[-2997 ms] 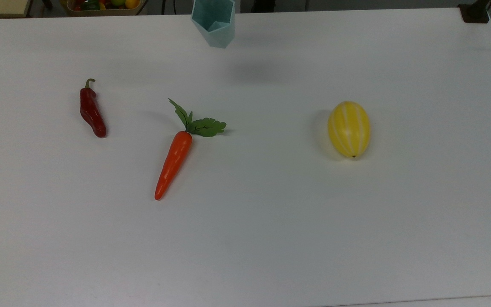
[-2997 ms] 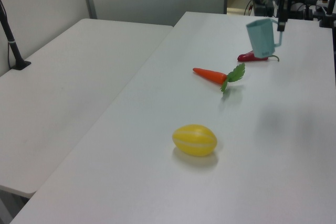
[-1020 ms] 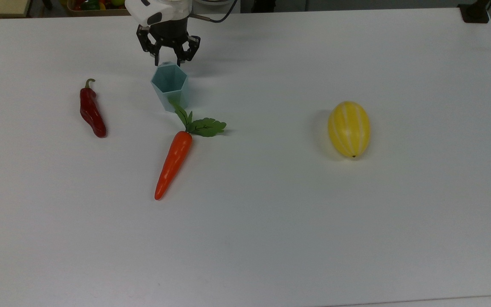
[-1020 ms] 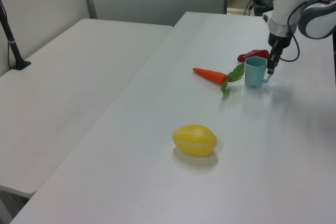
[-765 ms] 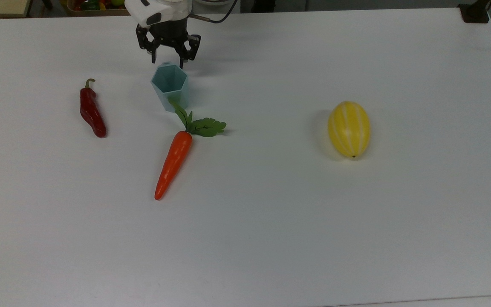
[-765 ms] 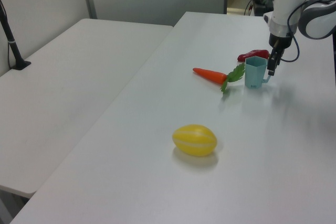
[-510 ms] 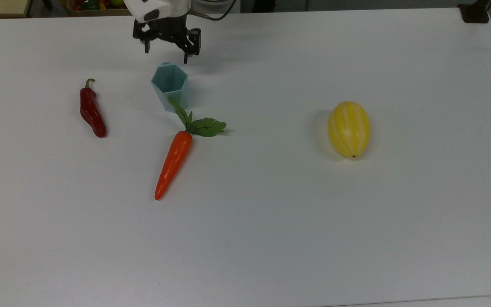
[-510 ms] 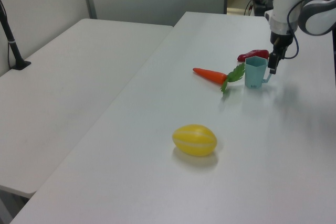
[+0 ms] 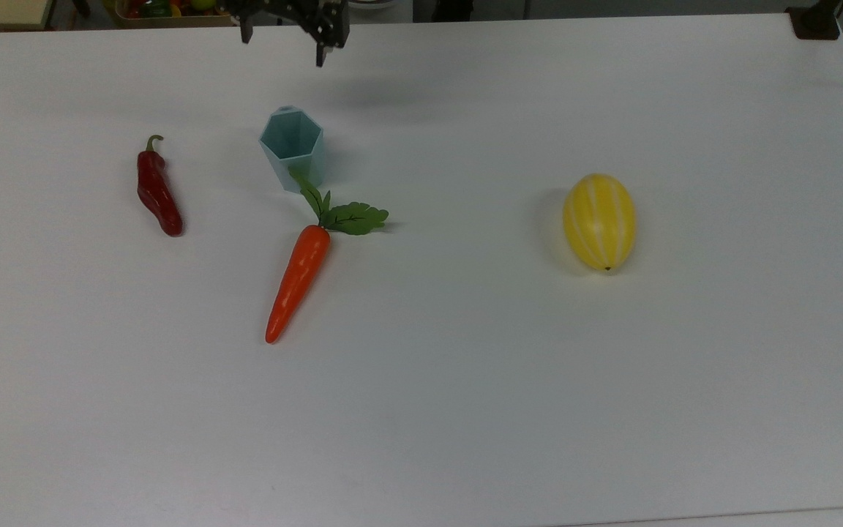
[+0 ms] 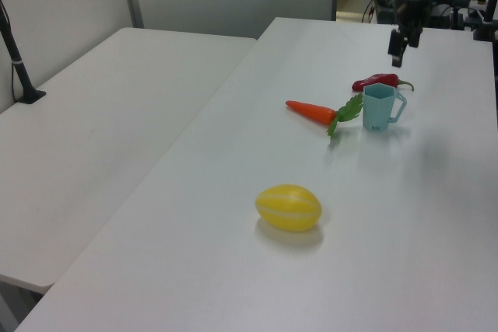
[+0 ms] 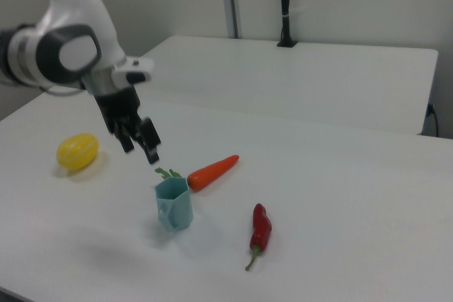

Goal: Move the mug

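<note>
The small pale teal-blue hexagonal plastic mug (image 9: 292, 148) stands upright on the white tabletop (image 9: 465, 380), touching the leaves of the orange plastic carrot (image 9: 298, 281), with the dark red chilli (image 9: 157, 192) nearby. The black two-finger claw (image 11: 139, 141) hangs above it, released and empty. The mug is probably light, stiff and smooth; its angular handle (image 10: 398, 106) or rim offers a hold. The top view's upper edge crops the claw.

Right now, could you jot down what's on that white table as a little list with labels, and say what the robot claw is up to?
mug: pale teal, upright on the white table, its base against the carrot's leaves
gripper: open, in the air above the mug, holding nothing
carrot: orange, lying flat beside the mug
chili pepper: dark red, at the top view's left
melon: yellow with pale stripes, alone at the top view's right
</note>
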